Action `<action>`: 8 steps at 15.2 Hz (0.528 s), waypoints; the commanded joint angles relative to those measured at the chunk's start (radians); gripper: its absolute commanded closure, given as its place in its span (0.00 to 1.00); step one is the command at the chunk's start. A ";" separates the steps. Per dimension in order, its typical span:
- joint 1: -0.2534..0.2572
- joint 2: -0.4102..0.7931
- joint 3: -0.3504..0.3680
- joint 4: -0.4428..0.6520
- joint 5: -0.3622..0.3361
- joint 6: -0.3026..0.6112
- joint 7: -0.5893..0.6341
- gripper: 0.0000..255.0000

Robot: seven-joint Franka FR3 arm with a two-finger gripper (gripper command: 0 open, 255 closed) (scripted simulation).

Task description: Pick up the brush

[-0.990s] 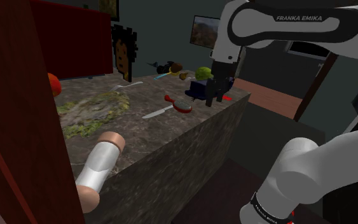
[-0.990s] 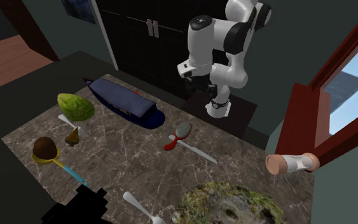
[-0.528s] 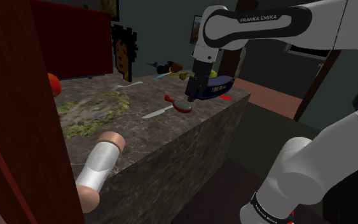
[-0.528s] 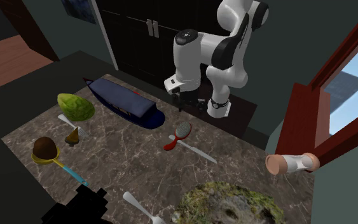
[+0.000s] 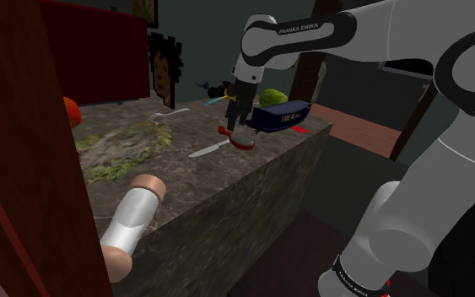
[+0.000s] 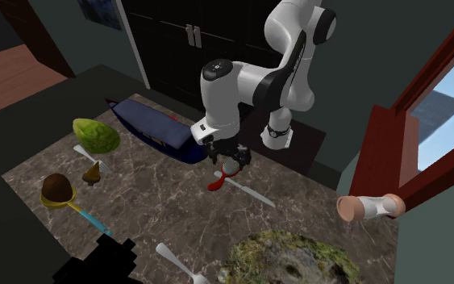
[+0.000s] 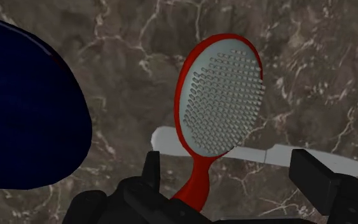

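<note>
While the arm hangs over the marble counter (image 6: 160, 206), a dark blue boat-shaped thing (image 6: 156, 129) sits just beside the gripper (image 7: 231, 181). Its fingers are spread wide and touch nothing. Red brush (image 7: 222, 102), grey bristle pad up, lies directly below, handle between the fingers and crossing a grey knife (image 7: 311, 159).

In the second exterior view the brush (image 6: 217, 183) lies mid-frame on the table (image 6: 152, 203), across a knife (image 6: 255, 195) running lower right. A boat-shaped object (image 6: 156, 129) lies upper left, the tool (image 6: 231, 158) over the brush
</note>
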 commanded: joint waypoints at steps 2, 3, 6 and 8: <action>0.002 0.014 0.001 -0.022 0.004 0.038 -0.007 0.00; 0.002 0.016 0.001 -0.033 0.005 0.052 -0.009 0.00; 0.002 0.026 0.000 -0.071 0.008 0.099 -0.014 0.00; 0.002 0.026 0.000 -0.071 0.008 0.099 -0.014 0.00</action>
